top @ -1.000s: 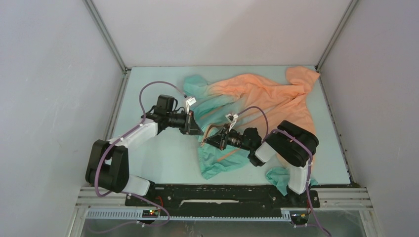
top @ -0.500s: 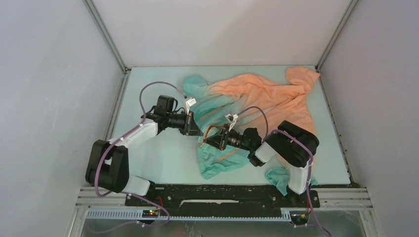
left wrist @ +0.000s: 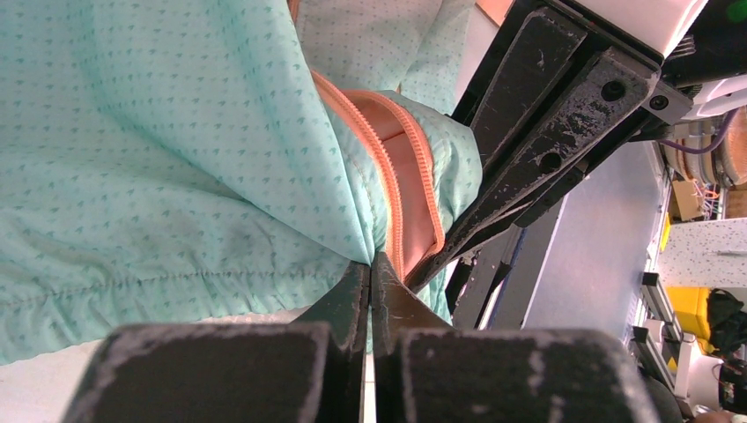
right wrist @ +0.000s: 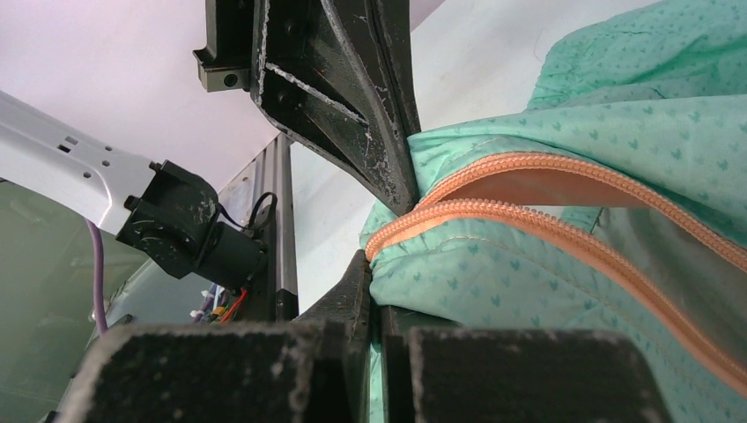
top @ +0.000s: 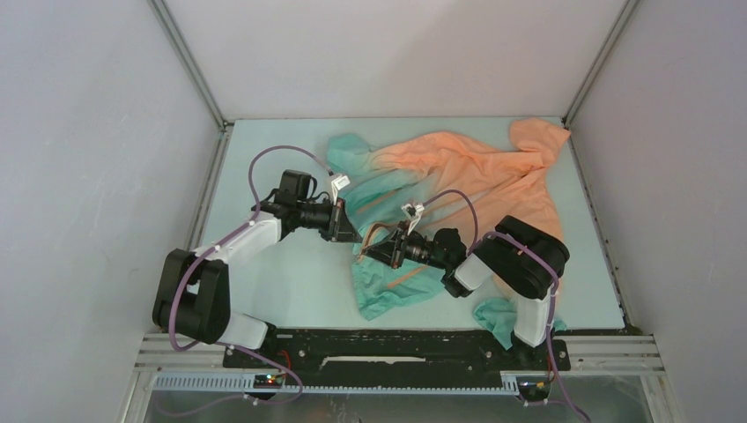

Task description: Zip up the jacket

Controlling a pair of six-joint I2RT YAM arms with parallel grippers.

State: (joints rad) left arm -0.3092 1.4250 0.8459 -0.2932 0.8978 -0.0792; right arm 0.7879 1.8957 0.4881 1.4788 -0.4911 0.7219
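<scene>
The jacket [top: 476, 176] lies crumpled across the table, orange at the back right and teal toward the front. Its teal hem with the orange zipper [left wrist: 401, 189] is lifted between the two grippers. My left gripper [top: 355, 233] is shut on the teal hem fabric [left wrist: 176, 176] beside the zipper end. My right gripper [top: 368, 251] faces it, shut on the other teal front edge [right wrist: 528, 273] just below the orange zipper tape [right wrist: 564, 216]. The two grippers' tips almost touch. No zipper slider shows.
The pale table [top: 291, 282] is walled by white panels. A teal cuff [top: 498, 317] lies near the right arm's base. The hood [top: 537, 141] lies in the back right corner. The black base rail [top: 396, 352] runs along the near edge.
</scene>
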